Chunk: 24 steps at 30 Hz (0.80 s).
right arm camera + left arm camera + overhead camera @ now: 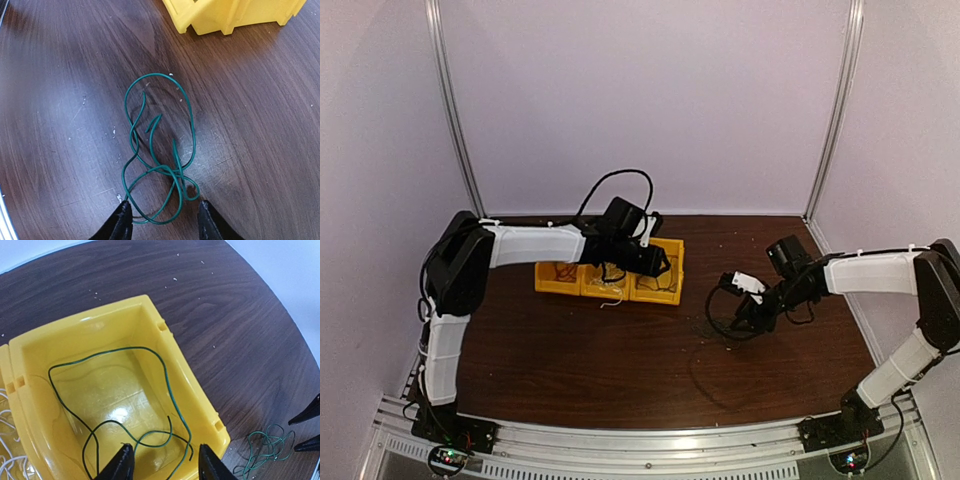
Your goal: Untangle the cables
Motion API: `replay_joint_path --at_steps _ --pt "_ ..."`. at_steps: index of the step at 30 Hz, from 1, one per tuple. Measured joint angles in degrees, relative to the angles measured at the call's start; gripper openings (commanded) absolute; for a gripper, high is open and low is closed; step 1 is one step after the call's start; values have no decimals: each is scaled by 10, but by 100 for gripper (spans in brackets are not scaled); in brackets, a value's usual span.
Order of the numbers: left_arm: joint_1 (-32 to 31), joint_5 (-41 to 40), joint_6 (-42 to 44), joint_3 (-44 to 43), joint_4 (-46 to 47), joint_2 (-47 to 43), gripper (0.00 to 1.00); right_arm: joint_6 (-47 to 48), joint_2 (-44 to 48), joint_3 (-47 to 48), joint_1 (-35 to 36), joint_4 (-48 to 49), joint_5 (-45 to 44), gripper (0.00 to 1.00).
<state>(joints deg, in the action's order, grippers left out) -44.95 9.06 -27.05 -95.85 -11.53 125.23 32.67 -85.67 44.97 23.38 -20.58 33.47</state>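
Observation:
A dark green cable (177, 409) lies loose in the right compartment of the yellow bin (197, 390). My left gripper (165, 466) hangs open just above it, its jaws apart on either side of the cable's ends and holding nothing. In the top view the left gripper (658, 262) is over that compartment. A tangled green cable (176, 172) lies on the table. My right gripper (162, 222) is open just above its near loops, one finger on each side. Red cables (563, 272) and white cables (612, 290) lie in the other compartments.
The yellow bin (675, 250) has three compartments and stands at the back middle of the brown table. Its corner shows in the right wrist view (235, 15). White cables (5, 440) show at the left edge of the left wrist view. The green tangle (267, 445) lies right of the bin.

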Motion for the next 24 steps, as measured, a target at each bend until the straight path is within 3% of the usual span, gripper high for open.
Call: replay_joint_path --at_steps 8,13,19,24 --pt "0 -34 17 31 8 -69 49 -9 -18 8 5 2 -1 0" --pt "-2 -38 37 75 40 -151 48 -11 -13 19 5 -5 -1 0" --pt "-35 34 126 228 195 -270 51 1 62 60 8 -67 28 0" --pt "-85 108 160 323 332 -300 54 14 123 146 16 -128 71 0"
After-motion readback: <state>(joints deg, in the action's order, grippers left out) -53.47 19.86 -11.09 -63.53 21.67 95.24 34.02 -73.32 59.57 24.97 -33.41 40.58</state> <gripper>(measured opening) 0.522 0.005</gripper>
